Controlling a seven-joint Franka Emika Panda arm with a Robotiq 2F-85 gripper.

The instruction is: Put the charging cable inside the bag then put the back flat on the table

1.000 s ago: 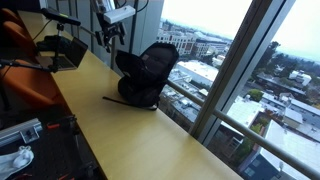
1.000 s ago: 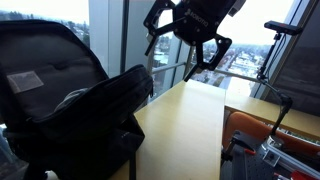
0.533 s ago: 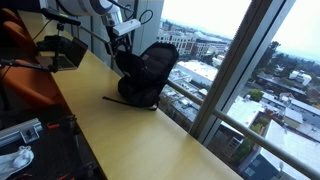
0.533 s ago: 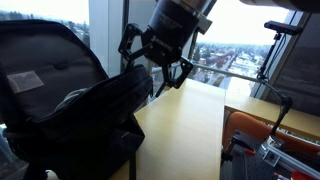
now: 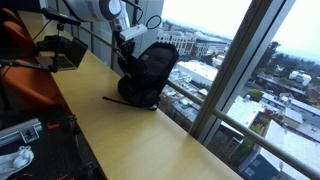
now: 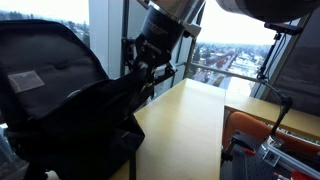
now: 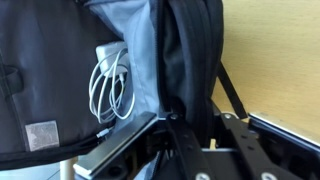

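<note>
White charging cable (image 7: 110, 88) lies coiled inside bag (image 7: 190, 50), near jaws.

The bag (image 5: 148, 72) stands upright on the tabletop (image 5: 130, 140), at its window-side long edge; the charging cable (image 7: 110, 88) lies inside the bag's open compartment; the tool (image 6: 150, 78) sits at the bag's upper rim; a chair (image 5: 30, 88) stands beyond the opposite long edge.

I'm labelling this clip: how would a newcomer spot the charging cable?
Find the black backpack standing on the tan table. In its open grey-lined compartment lies the charging cable: thin white loops with a white brick, the only cord inside.
</note>
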